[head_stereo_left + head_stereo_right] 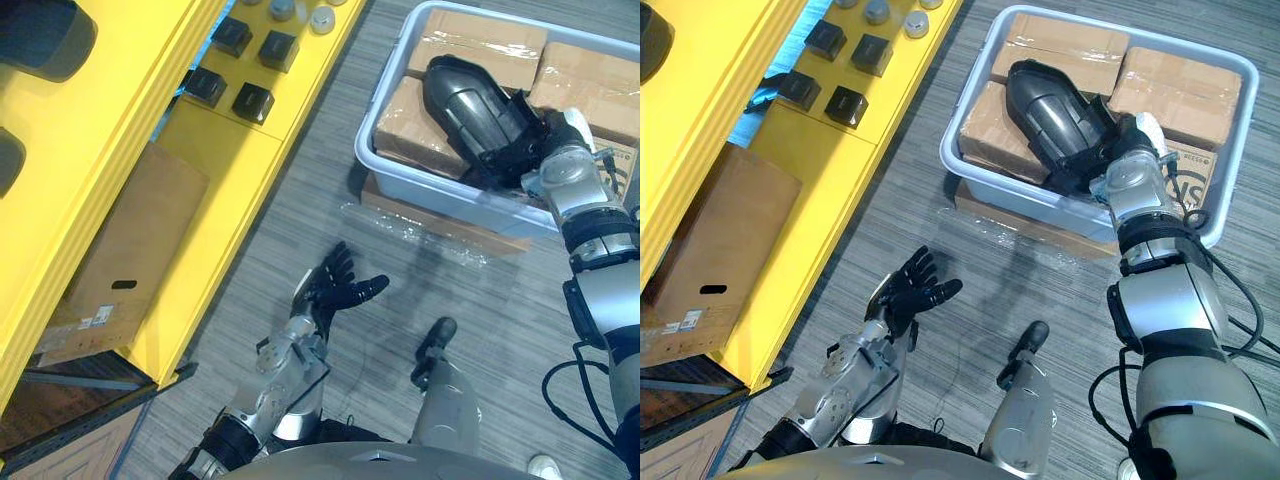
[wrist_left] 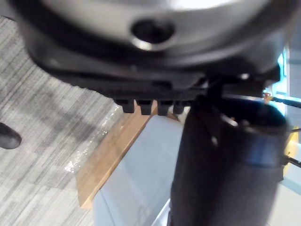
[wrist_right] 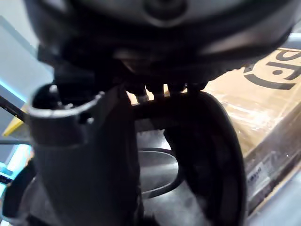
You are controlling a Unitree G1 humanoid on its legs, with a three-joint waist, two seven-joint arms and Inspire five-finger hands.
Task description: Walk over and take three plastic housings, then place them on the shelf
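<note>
A large black plastic housing (image 1: 470, 100) lies tilted on cardboard boxes (image 1: 480, 40) inside a grey bin (image 1: 440, 185) on the floor. My right hand (image 1: 515, 150) reaches into the bin and is open at the housing's near end. In the right wrist view its thumb (image 3: 84, 155) and fingers are open at the housing's rim (image 3: 211, 155). My left hand (image 1: 335, 285) hovers open over the carpet, holding nothing. The yellow shelf (image 1: 230, 170) runs along the left. A dark rounded part (image 1: 40, 35) rests on its upper level.
Several small black blocks (image 1: 255, 100) and round grey pieces sit on the shelf's lower board. A cardboard box (image 1: 130, 250) is stored beneath the shelf. The bin rests on a wooden board (image 1: 440, 225) wrapped in clear film. Carpet lies between shelf and bin.
</note>
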